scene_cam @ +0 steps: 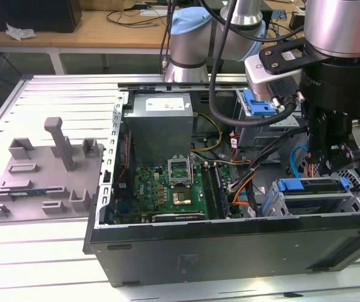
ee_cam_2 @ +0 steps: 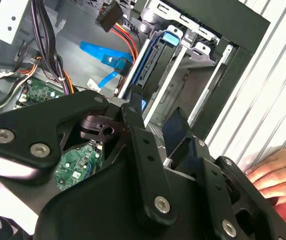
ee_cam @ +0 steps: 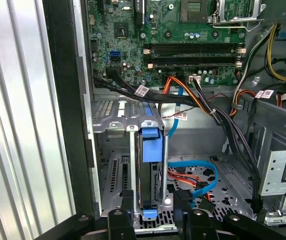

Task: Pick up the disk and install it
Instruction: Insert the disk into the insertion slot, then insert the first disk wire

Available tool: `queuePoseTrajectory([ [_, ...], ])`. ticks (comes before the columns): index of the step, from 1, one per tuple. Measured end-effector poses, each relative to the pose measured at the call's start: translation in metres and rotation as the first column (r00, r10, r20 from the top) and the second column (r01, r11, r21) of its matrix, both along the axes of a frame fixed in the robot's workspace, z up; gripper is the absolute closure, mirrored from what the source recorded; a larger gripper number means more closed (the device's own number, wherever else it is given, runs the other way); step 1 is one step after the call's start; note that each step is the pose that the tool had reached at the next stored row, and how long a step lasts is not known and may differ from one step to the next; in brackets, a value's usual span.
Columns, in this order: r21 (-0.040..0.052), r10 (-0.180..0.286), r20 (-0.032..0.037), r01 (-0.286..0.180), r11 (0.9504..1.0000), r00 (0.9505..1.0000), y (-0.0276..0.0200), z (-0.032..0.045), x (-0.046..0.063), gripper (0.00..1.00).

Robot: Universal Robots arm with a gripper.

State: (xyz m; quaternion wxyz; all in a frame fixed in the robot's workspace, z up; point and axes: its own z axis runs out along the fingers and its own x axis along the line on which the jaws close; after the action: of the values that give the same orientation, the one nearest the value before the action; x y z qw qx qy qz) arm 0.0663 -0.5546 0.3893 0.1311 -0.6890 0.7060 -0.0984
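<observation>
Disk [ee_cam: 150,175] stands on edge in a slot of the metal drive cage [ee_cam: 125,117], in the corner of the open computer case [scene_cam: 230,251] at the exterior view's right, well apart from the motherboard [scene_cam: 174,189]. In the exterior view its blue frame [scene_cam: 312,185] shows along the top of the cage, and it appears already pushed down between the cage walls. I judge the disk to be a stiff, dense block, fairly heavy for its bulk, with smooth metal faces that could slip under a light squeeze, and easily harmed by a knock or a skewed push. Its plastic frame would probably flex a little. The sound hold is across the two broad faces near the middle of the upper edge, clear of the connector end and the blue cable [ee_cam: 203,175] beside the cage. The gripper [ee_cam: 152,200] hangs directly over that upper edge. Its fingers [ee_cam_2: 135,125] are spread wider than the disk is thick, one to each side, with a gap showing on both sides in the first wrist view, so they straddle it without clamping. A person's hand [ee_cam_2: 278,172] rests on the table outside the case.
</observation>
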Motion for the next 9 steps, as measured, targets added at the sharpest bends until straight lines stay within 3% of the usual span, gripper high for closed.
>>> queuePoseTrajectory([
  [9, 0.0001, 0.000, 0.0000, 0.000, 1.0000, 1.0000, 0.0000, -0.0003, -0.0001, 0.56],
])
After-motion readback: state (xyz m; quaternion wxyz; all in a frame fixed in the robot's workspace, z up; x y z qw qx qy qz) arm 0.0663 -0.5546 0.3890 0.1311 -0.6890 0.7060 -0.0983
